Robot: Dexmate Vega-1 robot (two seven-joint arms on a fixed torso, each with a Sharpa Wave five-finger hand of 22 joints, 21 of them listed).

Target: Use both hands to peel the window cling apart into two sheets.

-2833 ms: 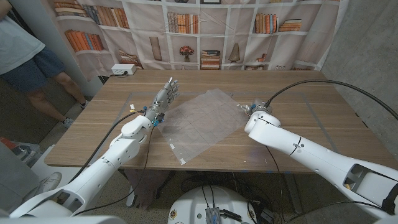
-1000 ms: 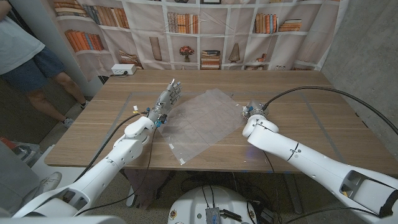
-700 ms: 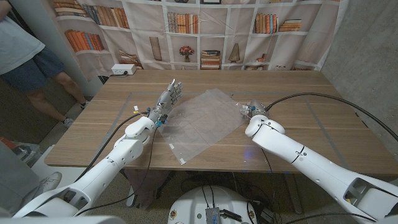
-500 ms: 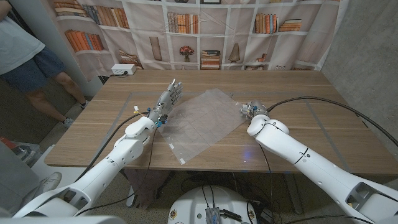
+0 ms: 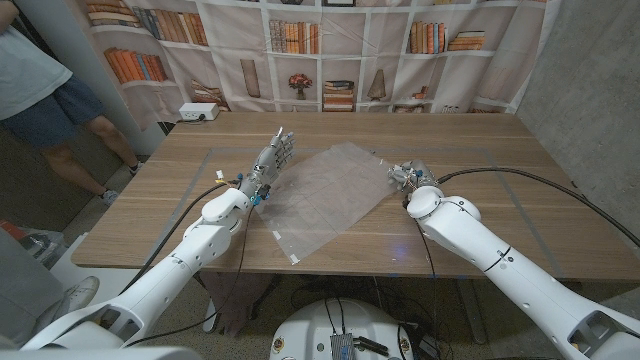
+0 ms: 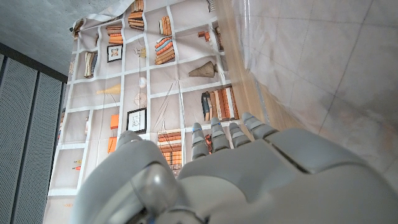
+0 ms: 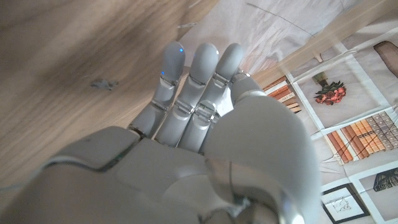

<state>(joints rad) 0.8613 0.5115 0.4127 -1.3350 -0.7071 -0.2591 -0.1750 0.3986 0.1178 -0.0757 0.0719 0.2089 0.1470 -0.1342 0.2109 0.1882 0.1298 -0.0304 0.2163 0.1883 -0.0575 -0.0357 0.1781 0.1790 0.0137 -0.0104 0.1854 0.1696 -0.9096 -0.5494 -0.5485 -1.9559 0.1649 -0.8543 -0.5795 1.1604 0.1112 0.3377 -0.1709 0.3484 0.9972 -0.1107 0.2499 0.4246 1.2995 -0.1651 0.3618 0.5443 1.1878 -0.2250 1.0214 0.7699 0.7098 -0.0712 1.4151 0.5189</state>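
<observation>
The window cling is a translucent, faintly gridded sheet lying flat on the middle of the wooden table. My left hand stands at the sheet's left edge with its fingers straight and apart, holding nothing. The left wrist view shows that hand from behind, beside the cling. My right hand sits at the sheet's right corner. In the right wrist view its fingers are curled, and the cling's corner is pinched in the hand.
A white box sits at the table's far left corner. A person stands beyond the left side of the table. A bookshelf-print curtain hangs behind. Black cables trail from both arms.
My right forearm has swung inward while its hand stayed by the sheet's right corner. The left hand crept slightly forward. The cling has not moved.
</observation>
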